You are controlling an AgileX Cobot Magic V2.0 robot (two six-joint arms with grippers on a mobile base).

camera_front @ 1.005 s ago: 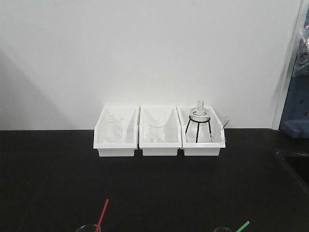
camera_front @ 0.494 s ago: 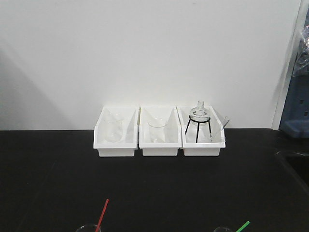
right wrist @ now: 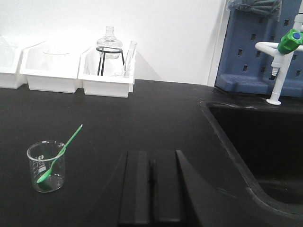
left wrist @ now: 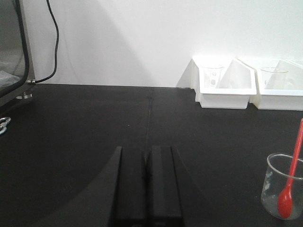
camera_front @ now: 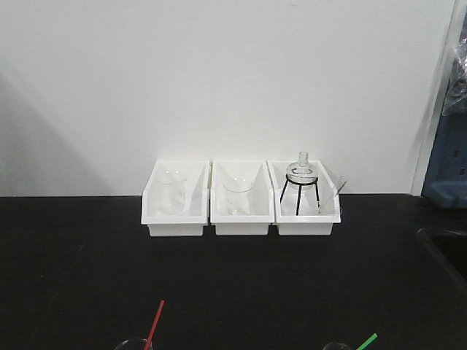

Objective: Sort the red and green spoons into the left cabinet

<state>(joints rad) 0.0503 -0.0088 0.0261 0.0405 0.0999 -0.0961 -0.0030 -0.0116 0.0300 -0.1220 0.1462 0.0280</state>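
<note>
The red spoon (left wrist: pixel 292 175) stands bowl-down in a small glass beaker (left wrist: pixel 282 187) at the right of the left wrist view; its handle tip (camera_front: pixel 155 321) shows at the bottom of the front view. The green spoon (right wrist: pixel 60 153) leans in another beaker (right wrist: pixel 46 166) at the left of the right wrist view, with its tip (camera_front: pixel 367 340) low in the front view. My left gripper (left wrist: pixel 146 150) is shut and empty, left of the red spoon. My right gripper (right wrist: pixel 151 155) is shut and empty, right of the green spoon. The left cabinet is partly in view.
Three white bins (camera_front: pixel 239 198) with glassware stand against the back wall on the black benchtop (camera_front: pixel 241 284). A sunken black sink (right wrist: pixel 258 142) lies right of my right gripper, with a white tap (right wrist: pixel 279 56) and blue pegboard (right wrist: pixel 255 42) behind. A cable (left wrist: pixel 52 42) hangs at far left.
</note>
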